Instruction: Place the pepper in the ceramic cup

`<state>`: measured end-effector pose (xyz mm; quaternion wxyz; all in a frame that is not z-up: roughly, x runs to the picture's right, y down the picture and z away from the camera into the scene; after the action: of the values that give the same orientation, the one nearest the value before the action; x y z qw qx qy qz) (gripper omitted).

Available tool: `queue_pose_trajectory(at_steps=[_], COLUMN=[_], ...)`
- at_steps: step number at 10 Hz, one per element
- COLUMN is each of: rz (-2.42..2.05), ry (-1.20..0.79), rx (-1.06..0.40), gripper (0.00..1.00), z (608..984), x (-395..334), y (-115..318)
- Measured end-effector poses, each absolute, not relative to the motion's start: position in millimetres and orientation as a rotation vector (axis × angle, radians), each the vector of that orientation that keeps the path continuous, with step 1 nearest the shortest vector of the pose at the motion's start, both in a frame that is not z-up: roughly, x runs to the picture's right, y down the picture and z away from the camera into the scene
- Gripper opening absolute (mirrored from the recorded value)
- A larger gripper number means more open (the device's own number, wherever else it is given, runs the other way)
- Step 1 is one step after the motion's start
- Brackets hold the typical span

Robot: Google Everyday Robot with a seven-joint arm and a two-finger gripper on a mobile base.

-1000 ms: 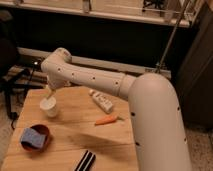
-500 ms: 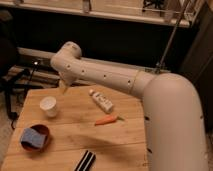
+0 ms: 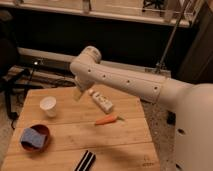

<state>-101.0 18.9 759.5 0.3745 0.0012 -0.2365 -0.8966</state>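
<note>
The pepper (image 3: 106, 120), small, orange and tapered with a green stem end, lies on the wooden table (image 3: 70, 132) right of its middle. The white ceramic cup (image 3: 48, 106) stands upright at the table's left, with nothing visible inside. The white arm reaches in from the right, and its gripper (image 3: 78, 94) hangs below the elbow joint over the back of the table. The gripper is between the cup and the bottle, above and to the left of the pepper, and touches neither.
A white bottle with a label (image 3: 101, 100) lies just behind the pepper, close to the gripper. A dark red bowl (image 3: 36, 138) with a blue sponge (image 3: 30, 137) sits at the front left. A dark striped object (image 3: 86, 161) lies at the front edge.
The arm's end has swung from above the cup to the right, toward the bottle. The pepper and the cup have not moved on the table.
</note>
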Motion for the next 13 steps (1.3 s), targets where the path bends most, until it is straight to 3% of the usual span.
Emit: queue_pose_trajectory(at_steps=[6,13], rz=[-2.286,-2.314], ry=[-0.676,-0.766], rx=[-0.288,-0.216], gripper=[0.80,0.80], z=[789.5,825.4], x=[-16.5,10.2], y=[107.1,158.3])
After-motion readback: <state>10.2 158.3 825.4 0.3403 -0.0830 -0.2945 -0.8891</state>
